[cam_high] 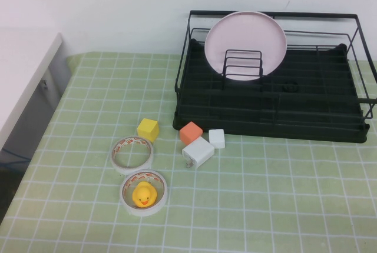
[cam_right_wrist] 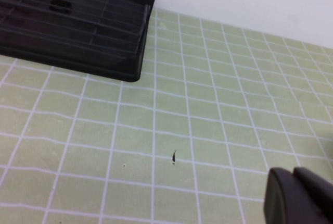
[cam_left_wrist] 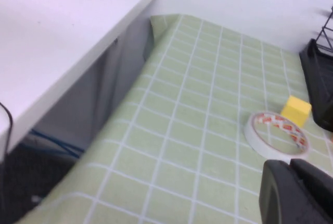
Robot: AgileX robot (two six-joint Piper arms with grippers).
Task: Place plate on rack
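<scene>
Plate (cam_high: 245,44) already stands upright in the rack (cam_high: 271,97), its lower edge behind the wire divider loops, leaning toward the back frame; by the look of it the placing step is done, and what remains is only to keep both arms clear and parked. Neither arm shows in the high view; the left claw (cam_left_wrist: 296,190) appears only as a dark tip in its wrist view, above the counter (cam_high: 265,206) near a tape roll (cam_left_wrist: 276,135) and a yellow block (cam_left_wrist: 295,110); the right claw (cam_right_wrist: 299,195) is likewise a dark tip over bare counter beside the rack's corner; whether either is wide or narrow I cannot tell. Red print runs round the tape roll's inner core but is unreadable; no other writing shows.
</scene>
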